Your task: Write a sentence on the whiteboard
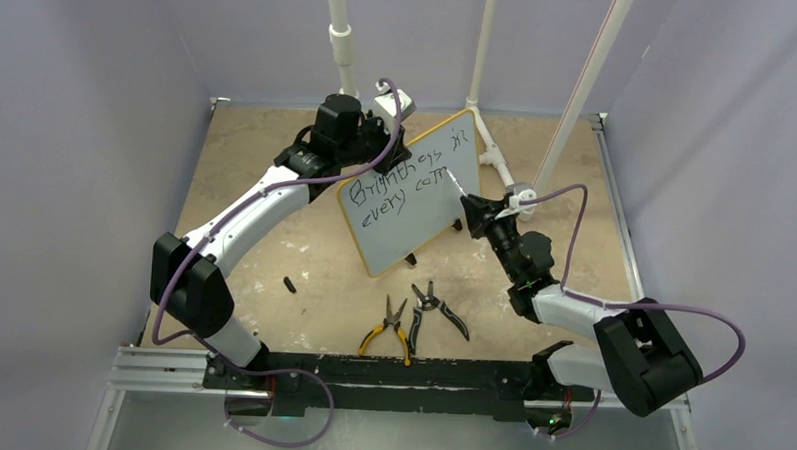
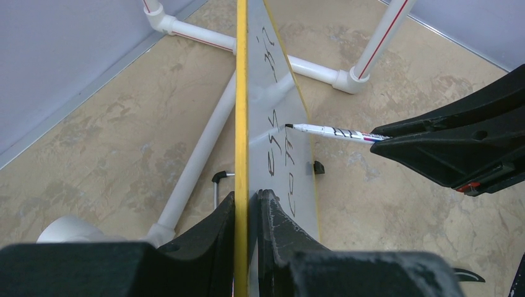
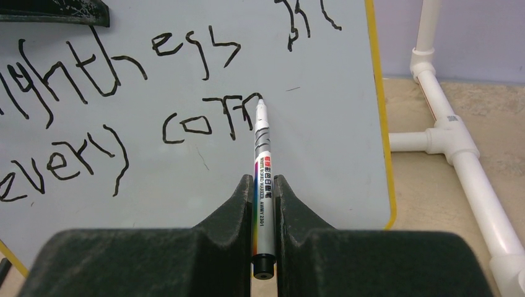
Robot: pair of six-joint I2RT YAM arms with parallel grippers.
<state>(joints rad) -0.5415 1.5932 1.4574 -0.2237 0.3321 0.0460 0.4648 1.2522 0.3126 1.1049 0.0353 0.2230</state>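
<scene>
The whiteboard (image 1: pixel 413 190) stands tilted on the table, with a yellow rim and black feet. My left gripper (image 1: pixel 386 137) is shut on its upper edge; in the left wrist view the jaws (image 2: pixel 247 198) clamp the yellow rim (image 2: pixel 241 93). The sentence (image 3: pixel 111 93) reads "Brightness in" over "every corn", in black script. My right gripper (image 3: pixel 264 185) is shut on a white marker (image 3: pixel 263 167) with a rainbow label. Its tip touches the board at the end of "corn". The marker also shows in the left wrist view (image 2: pixel 331 132) and the right gripper in the top view (image 1: pixel 475 208).
Yellow-handled pliers (image 1: pixel 386 330) and black-handled pliers (image 1: pixel 437 306) lie on the table in front of the board. A small black cap (image 1: pixel 289 283) lies to the left. White PVC pipes (image 1: pixel 492 153) stand behind the board. Purple walls enclose the table.
</scene>
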